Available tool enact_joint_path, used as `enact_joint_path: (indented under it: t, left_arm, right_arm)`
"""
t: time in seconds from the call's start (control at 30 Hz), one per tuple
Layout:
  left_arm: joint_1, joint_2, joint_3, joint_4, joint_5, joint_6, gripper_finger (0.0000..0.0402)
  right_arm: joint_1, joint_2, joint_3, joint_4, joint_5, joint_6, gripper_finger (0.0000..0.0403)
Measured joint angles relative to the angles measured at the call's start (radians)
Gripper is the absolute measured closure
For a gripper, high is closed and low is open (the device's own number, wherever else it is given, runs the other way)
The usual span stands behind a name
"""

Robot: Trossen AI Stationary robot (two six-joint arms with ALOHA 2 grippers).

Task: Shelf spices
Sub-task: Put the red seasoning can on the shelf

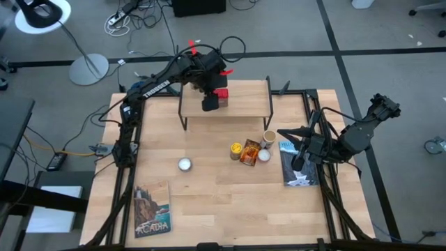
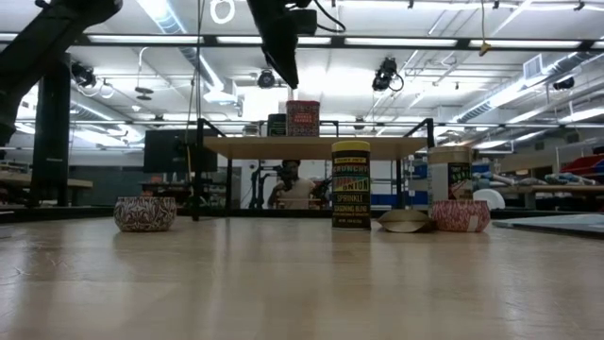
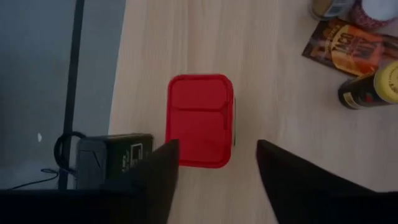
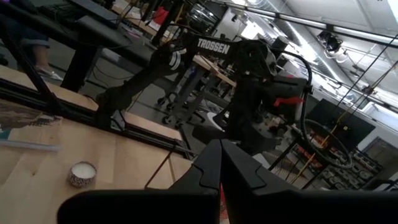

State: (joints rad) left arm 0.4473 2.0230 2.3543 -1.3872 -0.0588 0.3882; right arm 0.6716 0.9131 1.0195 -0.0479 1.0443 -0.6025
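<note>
A: Step? Red tin [image 3: 200, 121] was seen standing on the shelf [image 1: 244, 104], left gripper [image 3: 214, 163] spread above it, nothing held.
B: Next: another spice to be fetched; right gripper [image 4: 220, 163] was parked closed.

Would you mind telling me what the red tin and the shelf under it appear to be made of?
The red tin looks like painted metal, perhaps plastic: a smooth, even red lid with pressed panel lines. The shelf has a pale wooden plank top with visible grain, on thin black legs, likely metal.
</note>
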Motion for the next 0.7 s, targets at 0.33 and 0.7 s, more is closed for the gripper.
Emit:
enact_joint_path:
  t: [0.33, 0.7]
  left_arm:
    - [-0.009, -0.017, -0.001, -0.068, -0.018, -0.001, 0.0388]
    - [-0.01, -0.015, -0.027, -0.065, 0.022, -0.016, 0.0399]
  right_arm:
    - [0.0, 0.0, 0.0, -0.006, 0.0, 0.0, 0.0397]
    - [0.0, 0.0, 0.0, -0.007, 0.0, 0.0, 0.0397]
